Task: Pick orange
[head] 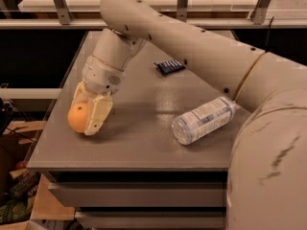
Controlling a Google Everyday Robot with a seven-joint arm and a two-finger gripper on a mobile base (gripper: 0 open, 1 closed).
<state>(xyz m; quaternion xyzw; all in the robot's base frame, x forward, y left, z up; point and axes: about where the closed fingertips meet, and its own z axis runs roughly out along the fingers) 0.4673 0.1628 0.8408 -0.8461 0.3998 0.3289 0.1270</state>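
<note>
The orange (pixel 76 118) rests on the grey table (pixel 144 143) near its left edge. My gripper (pixel 84 113) reaches down from the arm and sits around it. One cream finger (pixel 98 115) is by the orange's right side, and the other finger (pixel 79 93) is by its far upper side. The jaws are still closing around the fruit. The orange still touches the table top.
A clear plastic bottle (pixel 204 120) lies on its side at the right of the table. A small dark packet (pixel 169 67) lies further back. My arm (pixel 192 47) spans the table's right half. Boxes and clutter (pixel 19 186) sit on the floor to the left.
</note>
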